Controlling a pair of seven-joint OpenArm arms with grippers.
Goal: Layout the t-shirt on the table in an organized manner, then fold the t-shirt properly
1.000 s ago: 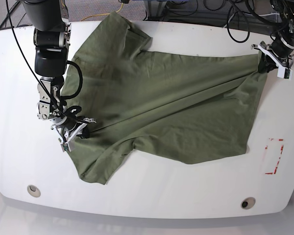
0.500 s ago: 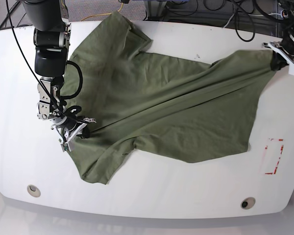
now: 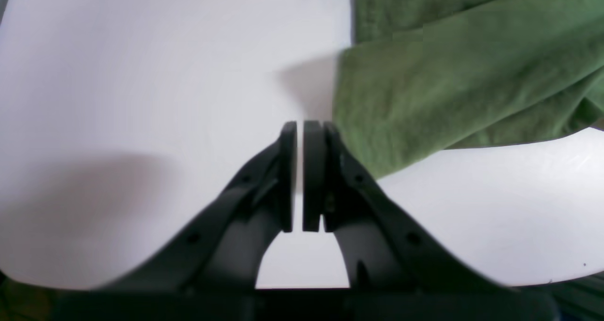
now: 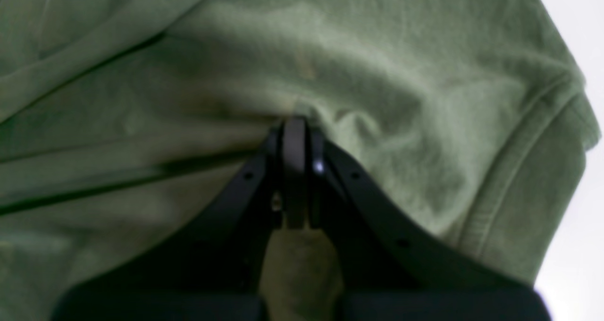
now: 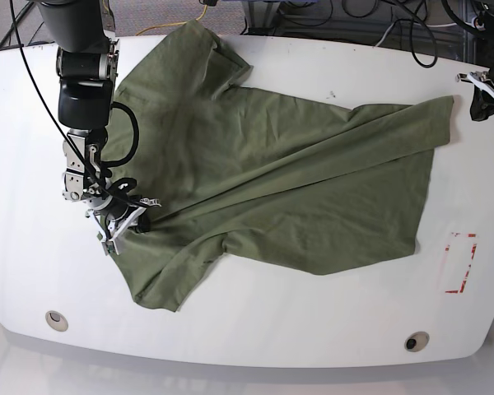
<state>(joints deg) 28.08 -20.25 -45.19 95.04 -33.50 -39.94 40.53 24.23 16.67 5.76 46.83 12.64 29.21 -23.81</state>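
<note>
Your left gripper (image 5: 483, 97) has let the t-shirt (image 5: 272, 177) corner drop near the table's (image 5: 230, 329) far right edge — jaws closed, empty. Your right gripper (image 5: 123, 222) still pinches the sleeve by the left edge.

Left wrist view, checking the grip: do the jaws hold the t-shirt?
No: the left gripper is shut on nothing, and the t-shirt lies beside it.
</note>
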